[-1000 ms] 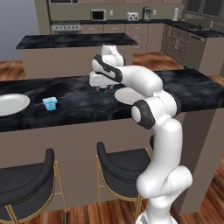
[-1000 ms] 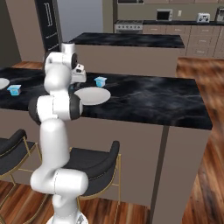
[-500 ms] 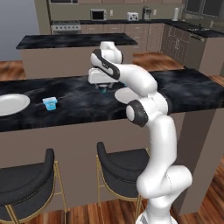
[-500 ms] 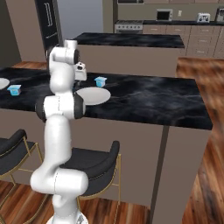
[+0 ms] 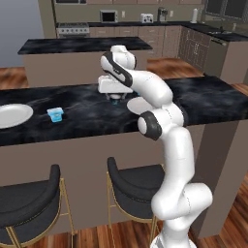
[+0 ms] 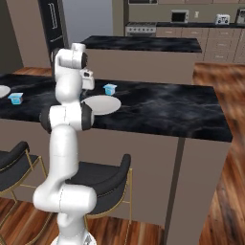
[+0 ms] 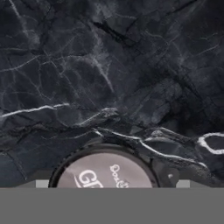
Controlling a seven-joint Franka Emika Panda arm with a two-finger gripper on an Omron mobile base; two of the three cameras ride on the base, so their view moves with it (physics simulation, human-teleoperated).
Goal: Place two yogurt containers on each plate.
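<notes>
A dark yogurt container (image 7: pixel 104 168) with a pale lid sits directly beneath my gripper (image 5: pixel 115 97). I cannot tell how wide my jaws stand. A white plate (image 5: pixel 138 105) lies just beside my hand.

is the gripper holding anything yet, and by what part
Cannot be told. The gripper sits low over a dark yogurt cup on the counter, jaws around it, but a closed grip isn't visible.

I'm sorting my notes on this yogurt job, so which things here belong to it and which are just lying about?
Job: plate by the arm, left plate, left blue cup, right blue cup, dark cup.
Lying about: bar stools, microwave, toaster.
</notes>
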